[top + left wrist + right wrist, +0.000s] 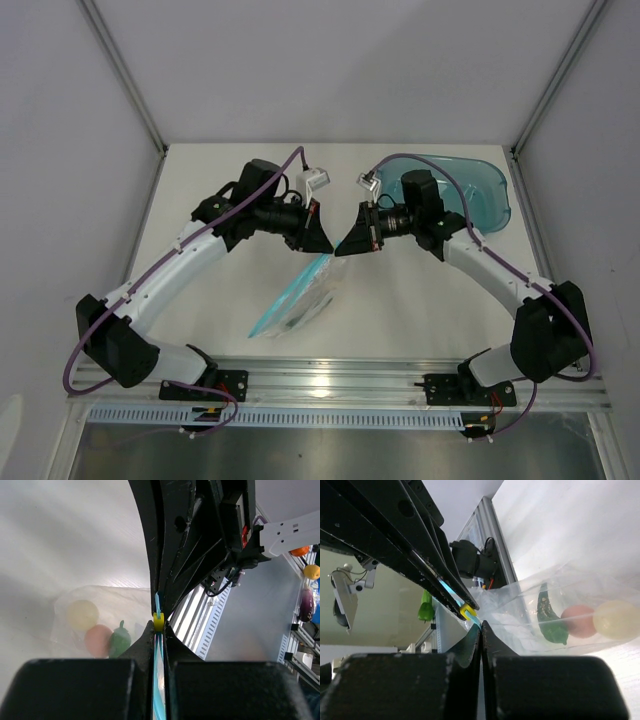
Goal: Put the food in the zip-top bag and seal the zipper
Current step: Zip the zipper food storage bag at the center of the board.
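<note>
Food [577,621] inside clear bag [312,306] (blue zipper [288,293])

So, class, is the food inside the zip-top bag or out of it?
Inside: in the right wrist view the green piece, pink piece and cream piece all lie within the clear bag.

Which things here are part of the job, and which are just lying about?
In the job: bag; zipper, pinched by left gripper and right gripper; pink piece, cream piece and green piece, all inside the bag.
Lying about: teal tub, beyond the right arm.
</note>
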### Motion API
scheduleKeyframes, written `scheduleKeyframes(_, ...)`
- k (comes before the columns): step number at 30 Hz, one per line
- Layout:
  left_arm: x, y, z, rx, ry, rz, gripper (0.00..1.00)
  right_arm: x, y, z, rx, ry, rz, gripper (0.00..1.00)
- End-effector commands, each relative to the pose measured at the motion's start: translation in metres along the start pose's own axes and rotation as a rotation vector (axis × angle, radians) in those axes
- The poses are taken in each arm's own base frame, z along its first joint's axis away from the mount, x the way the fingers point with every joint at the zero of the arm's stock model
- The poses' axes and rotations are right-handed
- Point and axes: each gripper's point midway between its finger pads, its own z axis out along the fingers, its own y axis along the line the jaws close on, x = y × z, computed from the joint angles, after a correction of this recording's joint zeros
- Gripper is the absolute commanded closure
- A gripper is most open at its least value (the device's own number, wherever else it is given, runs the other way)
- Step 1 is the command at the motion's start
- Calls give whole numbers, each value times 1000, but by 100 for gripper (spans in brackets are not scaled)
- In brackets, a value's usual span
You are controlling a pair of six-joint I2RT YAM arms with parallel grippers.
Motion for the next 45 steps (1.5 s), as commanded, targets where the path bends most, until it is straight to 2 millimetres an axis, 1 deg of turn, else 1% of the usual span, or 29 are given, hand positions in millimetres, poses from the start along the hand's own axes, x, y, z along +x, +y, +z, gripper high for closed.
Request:
scheduleKeyframes(1, 5, -3, -5, -2, 8, -26, 99, -24, 4, -10, 58, -120, -61, 100)
scheduleKeyframes(8, 10, -3, -7, -7, 16, -33, 99, -26, 2, -15, 97, -165, -61, 100)
scheduleKeyframes(9, 11, -3, -7, -7, 18, -35, 99, -26, -1, -15, 108, -172, -56, 100)
scheduleKeyframes(17, 18, -9, -10, 16, 28, -44, 99, -28, 1, -21, 113, -200, -54, 100)
scheduleKeyframes(18, 18, -11, -11, 24, 27, -42, 99, -23, 3, -20, 86, -172, -48, 100)
scheduleKeyframes(19, 18, -11, -11, 26, 25, -40, 99, -25, 11, -19, 48, -157, -83, 100)
scheduleKeyframes(20, 17, -11, -11, 30, 24, -41, 99, -21, 13, -17, 28, -121, -80, 100)
scheduleKeyframes(21, 16, -13, -12, 32, 19, -37, 99, -10, 14, -12, -9, -53, -67, 100)
scheduleKeyframes(22, 15, -14, -13, 34, 15, -34, 100, -7, 14, -10, -23, -20, -138, 97)
scheduleKeyframes(23, 14, -15, -12, 39, 16, -34, 99, -3, 20, -10, -27, 25, -126, 84)
scheduleKeyframes(24, 12, -16, -13, 41, 11, -30, 99, 2, 23, -8, -43, 56, -143, 78)
scheduleKeyframes(25, 12, -17, -12, 47, 12, -30, 100, 6, 19, -7, -39, 82, -148, 70)
scheduleKeyframes(26, 9, -17, -13, 47, 7, -25, 100, 5, 24, -7, -61, 90, -158, 69)
scheduleKeyframes(28, 8, -18, -14, 52, 6, -22, 99, 4, 24, -7, -73, 93, -165, 64)
scheduleKeyframes(29, 7, -20, -13, 57, 6, -20, 99, 3, 26, -6, -84, 93, -168, 63)
scheduleKeyframes(31, 4, -20, -14, 59, 0, -14, 99, 1, 26, -5, -96, 91, -166, 63)
scheduleKeyframes(36, 5, -21, -15, 60, 2, -14, 99, 5, 27, -2, -131, 113, -144, 65)
scheduleKeyframes(40, 7, -20, -15, 59, 8, -16, 99, 4, 27, -2, -143, 119, -142, 70)
scheduleKeyframes(44, 6, -21, -14, 63, 9, -17, 100, 3, 27, 0, -155, 126, -140, 72)
scheduleKeyframes(45, 6, -21, -14, 63, 8, -16, 99, 3, 26, 1, -154, 127, -138, 74)
